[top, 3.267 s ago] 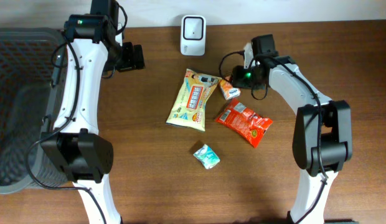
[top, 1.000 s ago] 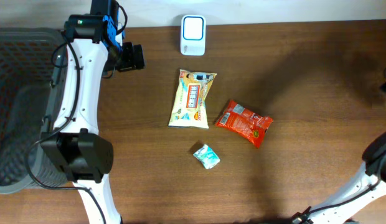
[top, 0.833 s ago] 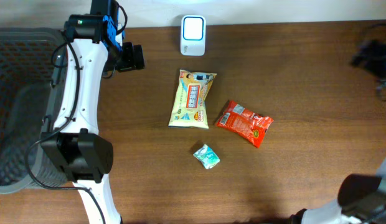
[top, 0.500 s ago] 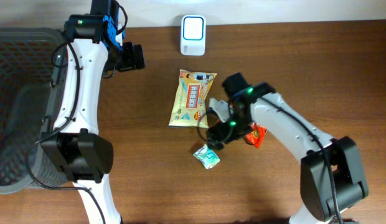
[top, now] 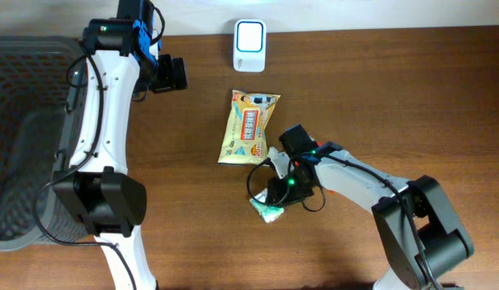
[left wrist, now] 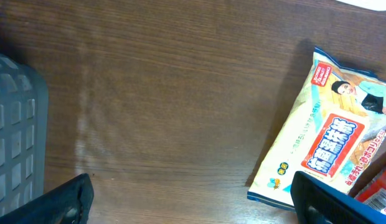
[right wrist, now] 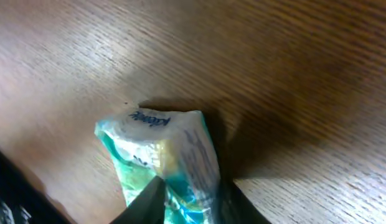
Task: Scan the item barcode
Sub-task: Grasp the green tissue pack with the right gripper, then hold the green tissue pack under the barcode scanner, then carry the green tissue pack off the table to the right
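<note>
Teal wrapper fills my right wrist view: the right claw [top: 275, 193] is narrow and pinched on the small teal packet [right wrist: 159, 152], with one dark finger [right wrist: 149, 202] at either side of its lower end. The packet lies on the desk [top: 410, 105] near the front of the middle, and from its shadow on the wood I judge it is not lifted yet. So the pick looks made, and nearly everything else is left. I see no barcode on the faces that show, so I will probably have to turn the packet to find it. The white scanner [top: 249, 35] sits at the far edge, well apart from the packet, with the yellow snack bag [top: 249, 127] lying between them. Lift, carry past that bag and presenting the code to the scanner are all to come. My left claw [top: 171, 74] hangs wide and empty over bare wood at the back left, near the grey basket [top: 24, 121], taking no part.
</note>
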### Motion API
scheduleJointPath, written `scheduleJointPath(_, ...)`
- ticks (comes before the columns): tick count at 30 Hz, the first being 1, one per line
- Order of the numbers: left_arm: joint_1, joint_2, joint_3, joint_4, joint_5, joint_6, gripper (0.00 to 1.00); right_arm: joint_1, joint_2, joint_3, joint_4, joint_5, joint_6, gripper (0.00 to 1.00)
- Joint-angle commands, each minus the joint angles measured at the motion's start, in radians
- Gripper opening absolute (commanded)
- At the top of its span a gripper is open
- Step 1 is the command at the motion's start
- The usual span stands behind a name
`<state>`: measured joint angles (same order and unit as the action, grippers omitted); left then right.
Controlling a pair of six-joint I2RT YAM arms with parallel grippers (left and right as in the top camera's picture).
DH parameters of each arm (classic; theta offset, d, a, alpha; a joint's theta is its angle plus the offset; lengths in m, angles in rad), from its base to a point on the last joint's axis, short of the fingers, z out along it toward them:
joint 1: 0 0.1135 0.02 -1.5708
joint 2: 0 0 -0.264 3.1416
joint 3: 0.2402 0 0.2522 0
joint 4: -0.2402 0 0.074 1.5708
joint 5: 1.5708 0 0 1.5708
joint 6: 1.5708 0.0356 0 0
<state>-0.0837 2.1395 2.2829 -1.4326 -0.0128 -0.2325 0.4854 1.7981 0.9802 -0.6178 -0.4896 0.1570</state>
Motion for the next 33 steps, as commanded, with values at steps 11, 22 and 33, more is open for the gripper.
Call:
scheduleJointPath(11,0.002,-0.011,0.009,-0.001,-0.007,-0.010,0.99,-0.132,0.005,0.550,0.393,0.395,0.057,0.04)
scheduleJointPath(22,0.002,-0.011,0.009,-0.001,-0.007,-0.010,0.99,-0.077,0.601,1.038,0.842,0.774,-0.809,0.04)
scheduleJointPath(33,0.002,-0.011,0.009,-0.001,-0.007,-0.010,0.99,-0.326,0.487,1.214,0.381,0.891,-0.132,0.04)
